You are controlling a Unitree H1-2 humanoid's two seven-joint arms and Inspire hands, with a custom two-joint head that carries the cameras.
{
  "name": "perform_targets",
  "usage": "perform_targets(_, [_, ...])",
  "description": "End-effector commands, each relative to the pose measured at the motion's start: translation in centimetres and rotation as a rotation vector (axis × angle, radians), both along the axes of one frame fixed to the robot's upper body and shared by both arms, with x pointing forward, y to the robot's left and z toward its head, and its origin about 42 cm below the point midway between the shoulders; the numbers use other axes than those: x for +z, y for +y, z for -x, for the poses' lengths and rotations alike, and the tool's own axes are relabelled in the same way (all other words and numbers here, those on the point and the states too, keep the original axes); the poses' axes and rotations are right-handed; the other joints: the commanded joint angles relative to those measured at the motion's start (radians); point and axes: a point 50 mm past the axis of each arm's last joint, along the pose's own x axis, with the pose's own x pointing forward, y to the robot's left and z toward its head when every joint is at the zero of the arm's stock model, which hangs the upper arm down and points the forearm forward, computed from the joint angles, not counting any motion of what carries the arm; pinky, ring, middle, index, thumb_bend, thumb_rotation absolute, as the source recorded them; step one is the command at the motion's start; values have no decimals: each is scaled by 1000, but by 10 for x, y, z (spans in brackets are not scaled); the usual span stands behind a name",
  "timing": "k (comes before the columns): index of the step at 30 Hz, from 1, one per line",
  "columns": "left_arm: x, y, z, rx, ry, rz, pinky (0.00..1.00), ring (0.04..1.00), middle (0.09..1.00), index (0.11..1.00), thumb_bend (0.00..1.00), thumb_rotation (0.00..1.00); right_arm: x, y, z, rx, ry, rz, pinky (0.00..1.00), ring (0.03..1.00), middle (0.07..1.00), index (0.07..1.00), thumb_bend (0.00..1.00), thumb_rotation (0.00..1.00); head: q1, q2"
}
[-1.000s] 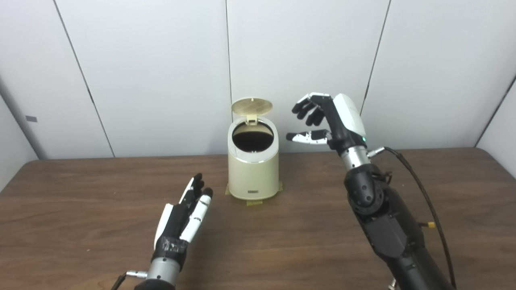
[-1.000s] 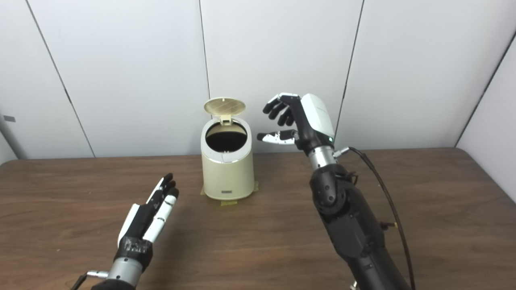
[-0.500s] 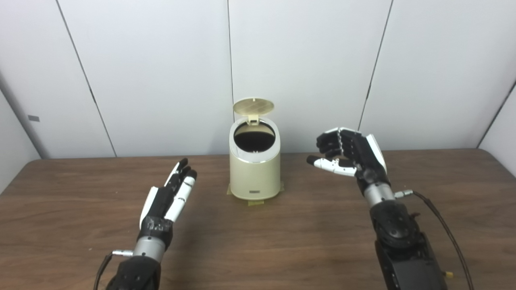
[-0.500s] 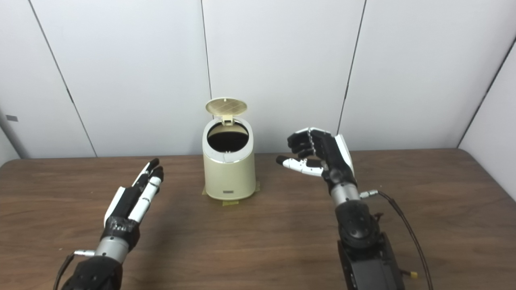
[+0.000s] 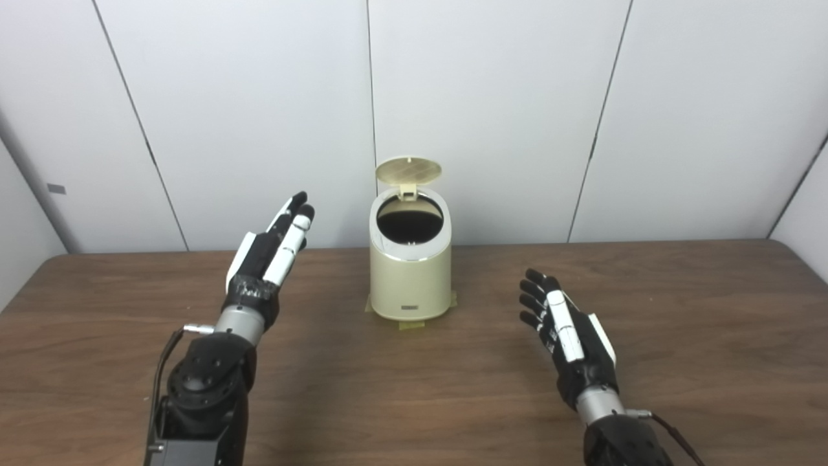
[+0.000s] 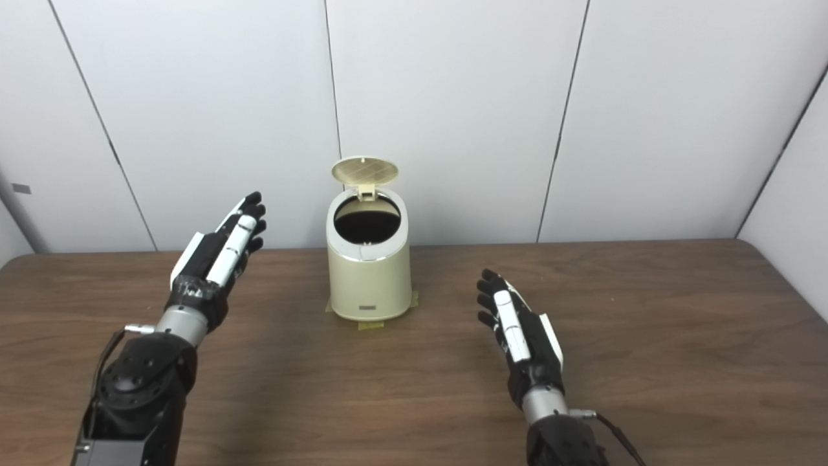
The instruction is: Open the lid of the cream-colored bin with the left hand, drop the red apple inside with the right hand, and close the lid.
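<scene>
We see the cream bin (image 5: 409,272) at frame centre, lid (image 5: 409,171) up; our left robot hand (image 5: 266,257) and right robot hand (image 5: 569,336) flank it, both spread wide, holding nothing.

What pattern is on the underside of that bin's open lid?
A faint grid of crossing lines on the cream lid, clearest in the right eye view.
</scene>
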Motion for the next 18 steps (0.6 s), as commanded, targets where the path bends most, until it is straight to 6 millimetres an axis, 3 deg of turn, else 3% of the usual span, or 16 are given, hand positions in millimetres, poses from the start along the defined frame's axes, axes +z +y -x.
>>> perform_targets(1, [28, -2, -14, -28, -76, 6, 995, 989, 988, 984, 501, 870, 13, 0, -3, -5, -94, -3, 892, 904, 901, 905, 507, 989, 0, -2])
perform_targets(6, [40, -3, -30, -55, -65, 20, 1000, 990, 986, 988, 529, 901, 7, 1, 5, -8, -96, 23, 888, 905, 902, 915, 527, 1000, 0, -11])
perform_targets(18, [91, -24, -59, -147, -138, -73, 958, 948, 940, 959, 543, 915, -14, 4, 14, 2, -79, 19, 883, 901, 891, 910, 535, 1000, 21, -13])
